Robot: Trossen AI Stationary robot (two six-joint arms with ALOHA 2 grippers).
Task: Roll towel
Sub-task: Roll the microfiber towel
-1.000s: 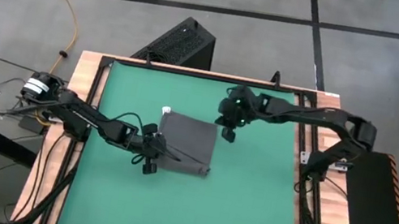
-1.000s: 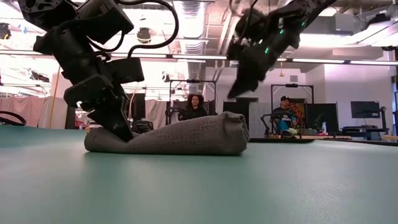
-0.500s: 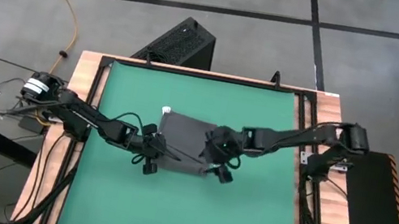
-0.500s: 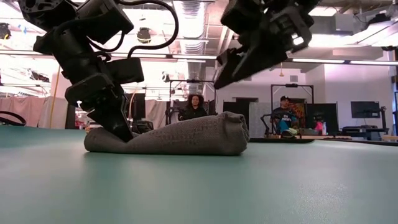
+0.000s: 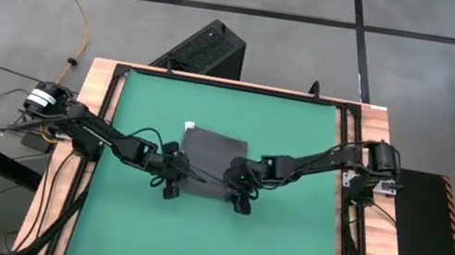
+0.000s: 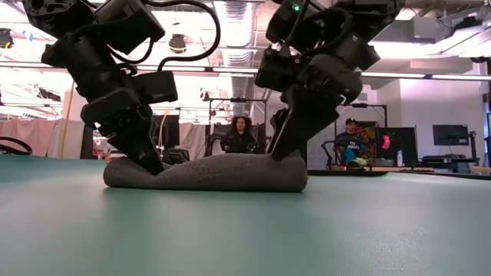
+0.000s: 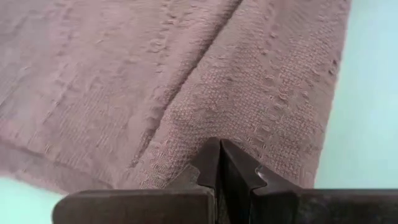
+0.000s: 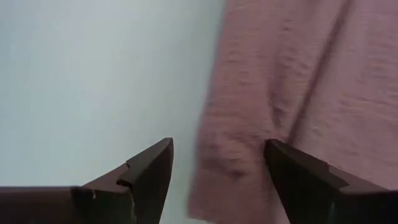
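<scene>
Towel [image 7: 186,81] was coarse, nubbly woven cloth, matt, green mat [image 5: 283,240] looked smooth and matt, tabletop [image 5: 72,185] rim showed bare wood grain, tool fingers [image 8: 149,174] were dark hard plastic, faintly sheened

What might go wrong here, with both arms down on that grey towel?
The right gripper is open with its fingers straddling the towel edge; if it closes off-centre, it may pinch only one layer. The left gripper is shut on the opposite end, so uneven pulling might skew the roll. The towel could also slide on the smooth green mat.
</scene>
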